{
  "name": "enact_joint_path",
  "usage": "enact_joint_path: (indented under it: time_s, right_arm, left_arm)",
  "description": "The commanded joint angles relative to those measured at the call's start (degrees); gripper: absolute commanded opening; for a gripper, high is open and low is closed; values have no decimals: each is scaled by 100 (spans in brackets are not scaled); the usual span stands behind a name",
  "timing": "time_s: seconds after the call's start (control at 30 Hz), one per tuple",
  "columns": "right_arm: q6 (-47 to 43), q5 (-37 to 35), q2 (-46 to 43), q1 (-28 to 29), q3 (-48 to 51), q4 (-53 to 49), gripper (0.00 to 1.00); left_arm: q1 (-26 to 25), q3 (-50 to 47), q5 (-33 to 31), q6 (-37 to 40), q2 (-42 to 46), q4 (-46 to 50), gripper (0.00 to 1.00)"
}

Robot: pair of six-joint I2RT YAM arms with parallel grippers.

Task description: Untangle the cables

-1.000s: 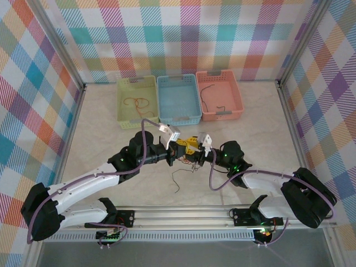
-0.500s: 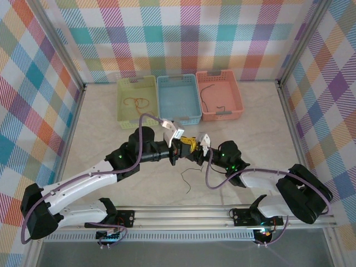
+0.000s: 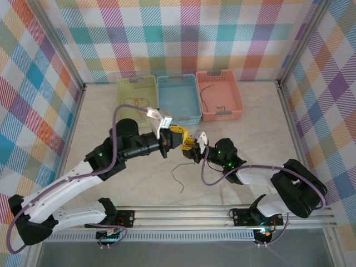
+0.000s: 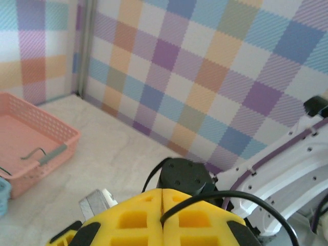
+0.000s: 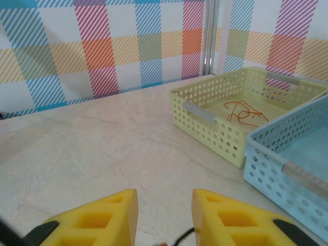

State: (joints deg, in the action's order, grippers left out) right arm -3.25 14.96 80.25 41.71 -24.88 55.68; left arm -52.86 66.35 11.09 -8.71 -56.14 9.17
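Apparently, the left hand (image 4: 161, 202) was pressed fully together. A thin black cable (image 4: 220, 196) was seen to come out of its closed seam and to arc away to one side, so it was judged to be pinched there. The right hand (image 5: 165, 202) was held spread, with a clear gap in the middle. Only small ends of wire were visible at the bottom of this gap.

From above, the two hands were found almost tip to tip, close together over the table (image 3: 250, 139). A dark cable (image 3: 176, 178) appeared to hang down from the right hand, on the side toward the arm bases. Its long axis was directed away from the tips of that hand and back toward the bases, with a short bend at the end nearest the hand. This cable was judged to be nearer to the right hand than to the left one.
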Motion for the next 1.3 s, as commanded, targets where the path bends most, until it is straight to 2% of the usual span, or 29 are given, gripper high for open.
enact_joint_path:
  time_s: [0.0,0.4,0.73,0.83,0.93,1.17,1.27]
  right_arm:
    - [104,-99,167,9,-163,-428,34]
    - [122,-162,231,15,-295,-688,33]
    - [195,-1731,-25,1,-293,-1276,34]
    - [255,-2067,-101,-4,-228,-1279,34]
    - [309,-2345,-132,-23,-202,-1335,35]
    - [369,-2529,-233,-59,-166,-1393,34]
    - [379,-2525,-343,-76,-42,-1242,34]
  left_arm:
    - [-66,645,-335,152,323,137,0]
    - [-66,1517,-468,215,260,484,0]
    - [97,1460,-2053,308,-226,951,0]
    - [346,1593,-2337,258,-513,956,0]
    - [749,1769,-2325,86,-907,937,0]
    - [1779,2502,-1650,-590,-2344,779,0]
    - [2077,3344,-1645,-562,-3225,998,0]
